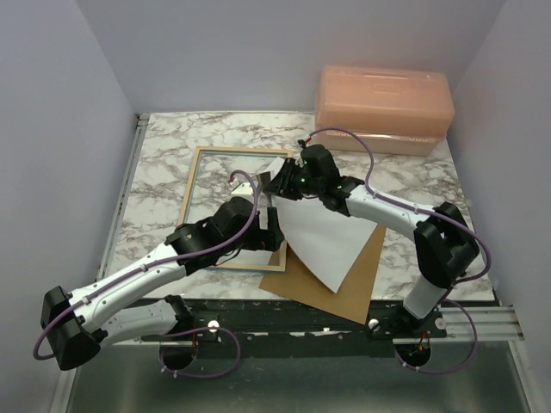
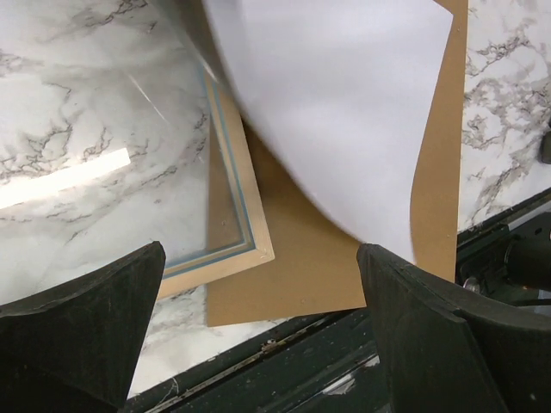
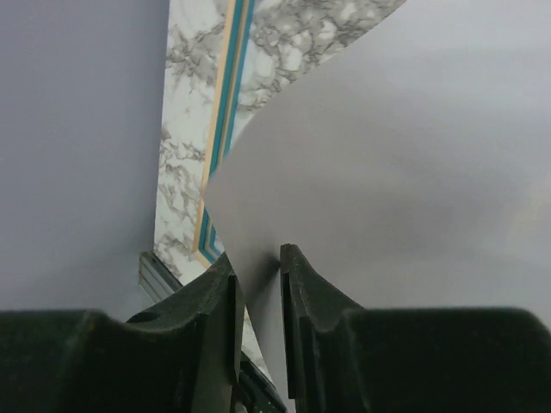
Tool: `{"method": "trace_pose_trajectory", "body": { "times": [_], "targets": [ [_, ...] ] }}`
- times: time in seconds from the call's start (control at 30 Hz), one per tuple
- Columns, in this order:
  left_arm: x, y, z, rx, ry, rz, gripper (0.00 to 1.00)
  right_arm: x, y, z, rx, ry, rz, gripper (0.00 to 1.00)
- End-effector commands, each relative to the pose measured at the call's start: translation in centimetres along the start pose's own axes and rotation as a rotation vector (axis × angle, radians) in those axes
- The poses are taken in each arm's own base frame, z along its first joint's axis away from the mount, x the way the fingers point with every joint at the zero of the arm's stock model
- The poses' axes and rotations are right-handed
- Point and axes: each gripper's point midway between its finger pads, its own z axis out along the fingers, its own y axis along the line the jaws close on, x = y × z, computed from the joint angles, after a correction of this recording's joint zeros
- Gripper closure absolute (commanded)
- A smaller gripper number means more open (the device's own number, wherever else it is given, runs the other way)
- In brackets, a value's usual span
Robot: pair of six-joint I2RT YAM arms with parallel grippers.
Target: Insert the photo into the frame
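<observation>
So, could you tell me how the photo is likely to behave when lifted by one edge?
Probably floppy: the photo bows between the right gripper and the brown board. Likely light, as a pinch at one edge lifts it. Its smooth face may slip.

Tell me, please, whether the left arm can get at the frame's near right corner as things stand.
Probably yes: the open left pincer hangs just above that corner of the frame, and the photo, raised at the right pincer, leaves it uncovered.

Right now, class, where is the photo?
In the top view the photo sits white side up right of centre, over the brown backing sheet and the right edge of the frame, its upper corner at the right gripper.
</observation>
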Motion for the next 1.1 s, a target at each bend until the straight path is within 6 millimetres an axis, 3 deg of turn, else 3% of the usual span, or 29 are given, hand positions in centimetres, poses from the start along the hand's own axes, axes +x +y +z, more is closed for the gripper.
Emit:
{"method": "trace_pose_trajectory", "body": {
  "times": [0.0,0.13,0.3,0.47,0.7,0.8,1.07],
  "targets": [
    [0.8,1.1,-0.4,0.0,0.015,-0.05,0.02,-1.5,2.8,1.7,-0.108,-0.07,0.048,0.58],
    [1.7,2.2,0.1,-0.004,0.041,-0.086,0.01,-0.6,2.2,1.9,-0.101,-0.039,0.056,0.27],
    [2.4,2.7,1.3,0.035,0.063,-0.146,0.03,-1.3,0.9,0.3,-0.027,-0.081,0.029,0.13],
    [2.8,2.7,2.7,0.11,0.075,-0.229,0.11,-2.1,-3.0,-1.9,0.074,-0.102,0.03,0.12],
    [2.5,2.8,5.3,0.227,0.071,-0.374,0.23,-1.0,-12.4,-6.6,0.281,-0.097,0.096,0.12],
    [2.2,2.9,6.6,0.267,0.051,-0.44,0.31,-0.1,-15.6,-8.5,0.352,-0.1,0.119,0.11],
    [2.8,3.9,9.5,0.264,0.032,-0.573,0.47,1.2,-18.5,-10.5,0.432,-0.093,0.132,0.1]
  ]
}}
